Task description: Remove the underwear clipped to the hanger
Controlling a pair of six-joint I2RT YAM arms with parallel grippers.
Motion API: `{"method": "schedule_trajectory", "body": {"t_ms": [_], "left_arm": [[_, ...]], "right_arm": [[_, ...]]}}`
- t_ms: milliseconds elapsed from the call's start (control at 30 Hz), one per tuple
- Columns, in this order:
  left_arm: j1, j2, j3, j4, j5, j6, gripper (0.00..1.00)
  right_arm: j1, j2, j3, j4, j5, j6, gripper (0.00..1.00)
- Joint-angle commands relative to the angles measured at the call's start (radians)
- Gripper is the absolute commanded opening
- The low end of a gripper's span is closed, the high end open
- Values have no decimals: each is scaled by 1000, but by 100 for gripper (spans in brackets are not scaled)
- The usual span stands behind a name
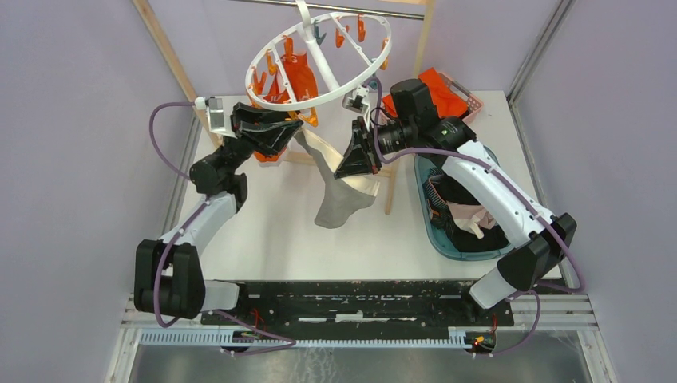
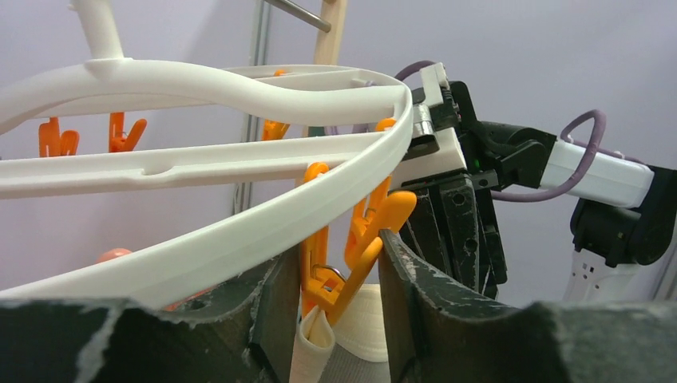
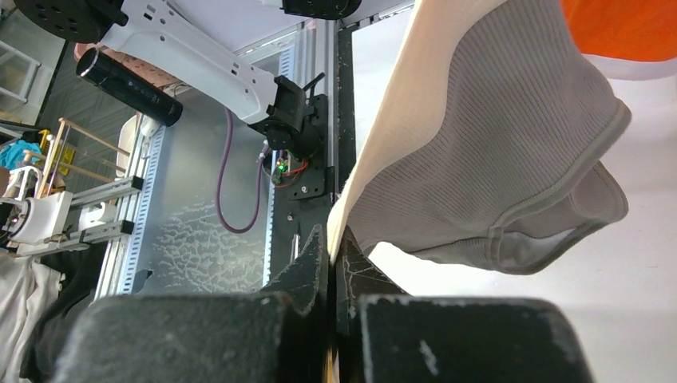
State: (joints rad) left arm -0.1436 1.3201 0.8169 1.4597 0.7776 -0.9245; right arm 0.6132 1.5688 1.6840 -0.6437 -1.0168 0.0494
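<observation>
Beside R arm, teal tub [image 1: 425, 209] w/ black+pale garments; R fingers [image 3: 331, 263] pinching beige-grey underwear [image 3: 479, 152]; L fingers [image 2: 331, 279] half-open around peg [image 2: 351, 247].

Around me stand plain lilac walls [image 1: 72, 120]; a white table [image 1: 263, 231] fills the floor between them, a wooden-post frame [image 1: 172, 60] at its far edge.

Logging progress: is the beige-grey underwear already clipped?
Not yet clipped: an orange peg on the hanger is at the edge of the beige-grey underwear.
</observation>
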Motion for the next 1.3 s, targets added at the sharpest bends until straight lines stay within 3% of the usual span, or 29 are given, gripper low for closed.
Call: {"method": "schedule_trajectory", "body": {"t_ms": [0,267,367,600,767,1067,1267], "left_arm": [[1,14,16,96,-45,-70,43],[1,1,5,65,-47,-44,17],[1,-18,2,38,-40,-15,16],[2,-89,-37,-127,-21,137,32],[1,-141,-27,-324,20,278,52],[2,-263,-42,-657,37,528,80],[2,-358,-2,-1023,-62,730,100]], "right_arm": [[2,-23,-4,45,-40,2,0],[2,-24,-24,34,-23,-18,1],[2,-31,-23,-1,-8,-54,0],[-5,-76,38,-182,185,-216,0],[-31,-118,107,-358,452,-295,1],[-229,-235,159,-495,740,-263,1],[-330,-236,283,-569,953,-300,0]]}}
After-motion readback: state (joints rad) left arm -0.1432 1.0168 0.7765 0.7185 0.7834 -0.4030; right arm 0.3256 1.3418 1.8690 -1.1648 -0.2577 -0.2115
